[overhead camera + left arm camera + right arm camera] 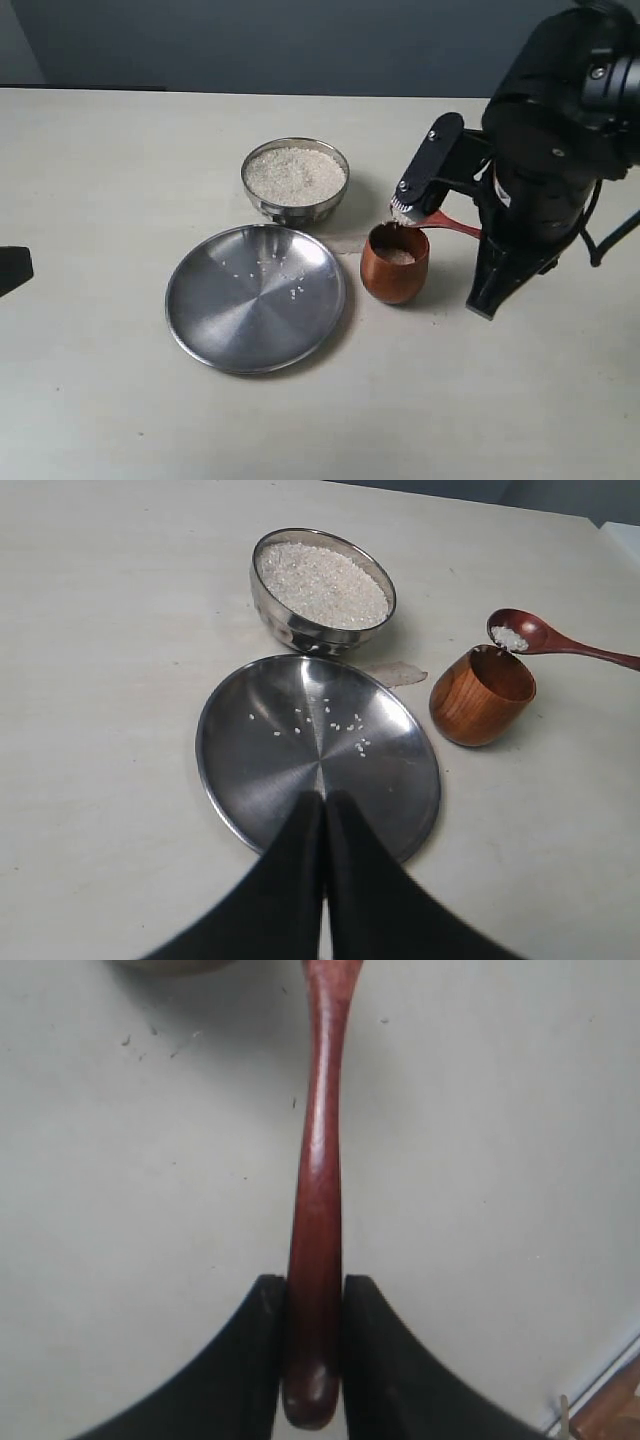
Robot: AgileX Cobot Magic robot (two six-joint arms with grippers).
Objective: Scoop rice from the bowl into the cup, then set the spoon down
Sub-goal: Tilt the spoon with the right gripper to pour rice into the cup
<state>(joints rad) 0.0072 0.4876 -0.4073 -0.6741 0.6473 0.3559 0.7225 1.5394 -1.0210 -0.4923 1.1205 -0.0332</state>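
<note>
The steel bowl (290, 210) (290, 630) is filled with a heap of rice (295, 175) (322, 580). The wooden cup (392, 275) (482, 705) stands upright to its right, with some rice (399, 256) inside. My right gripper (483, 235) (314, 1290) is shut on the end of the handle of the spoon (455, 226) (318, 1180). The spoon's oval bowl (525, 632) hovers at the cup's far rim, carrying a small clump of rice (509, 638). My left gripper (12, 270) (323, 805) is shut and holds nothing; it hangs high over the table, well to the left of the plate.
A wide flat steel plate (215, 310) (250, 770) lies in front of the bowl, left of the cup, with several stray grains on it. A small translucent scrap (395, 672) lies between plate, bowl and cup. The right arm's black body (550, 190) looms right of the cup.
</note>
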